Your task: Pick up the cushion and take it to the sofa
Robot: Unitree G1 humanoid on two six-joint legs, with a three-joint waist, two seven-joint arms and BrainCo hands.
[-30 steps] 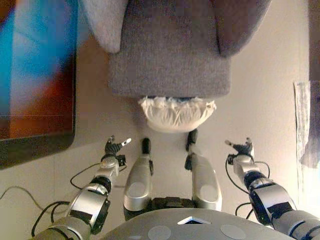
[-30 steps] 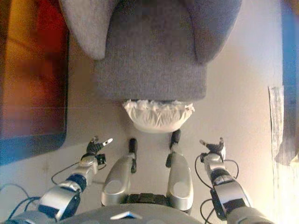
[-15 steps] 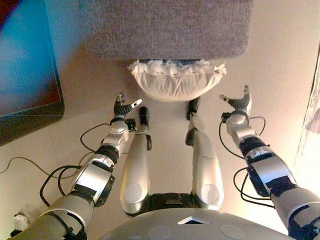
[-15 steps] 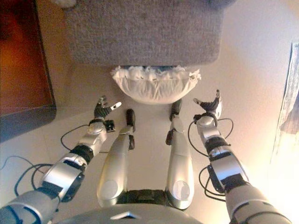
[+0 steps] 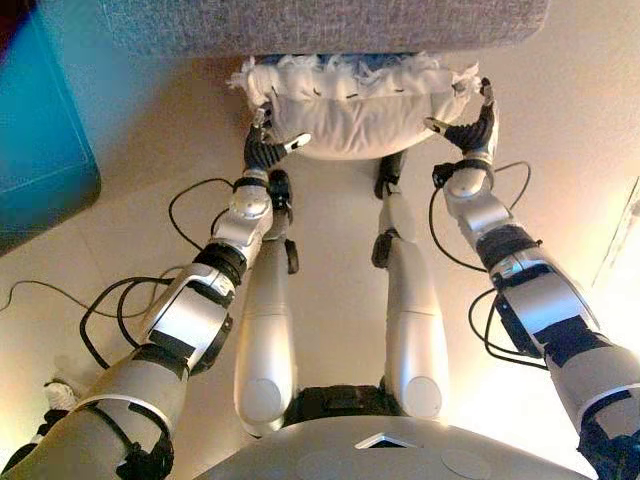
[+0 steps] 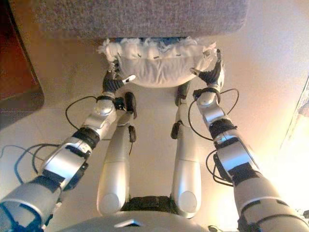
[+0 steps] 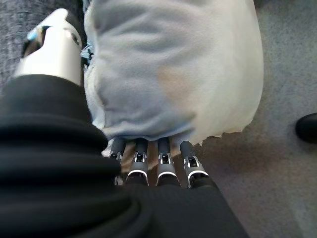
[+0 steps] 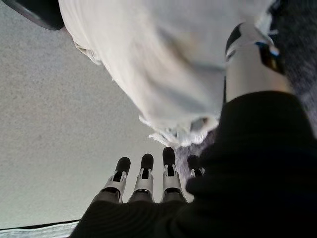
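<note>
Cushion (image 5: pixel 355 110) lies on the floor (image 5: pixel 130 230) straight ahead of you in the left eye view, pressed up against the foot of the grey sofa (image 5: pixel 320 22), with its long axis running side to side. Your left hand (image 5: pixel 266 148) sits at its left end and your right hand (image 5: pixel 468 128) at its right end, so the cushion lies between the two, about equally near each.

Right eye view tells you the same: a hand at each end, the sofa front just beyond, fingers spread and not wrapped round anything.

Left wrist view puts you closest: the straight fingertips (image 7: pixel 148 147) are tucked at or under the cushion's frayed lower edge, and the thumb (image 7: pixel 54 42) stands up on the other side of the corner. The hand is wide open with the end of the cushion in its gap, nothing clamped yet.

Right wrist view shows your fingers (image 8: pixel 143 171) straight and just short of the cushion's fringe, thumb (image 8: pixel 252 59) raised beside the fabric. That hand is open too and appears slightly farther off, so I judge it needs to move inward more than the left before you squeeze.
</note>
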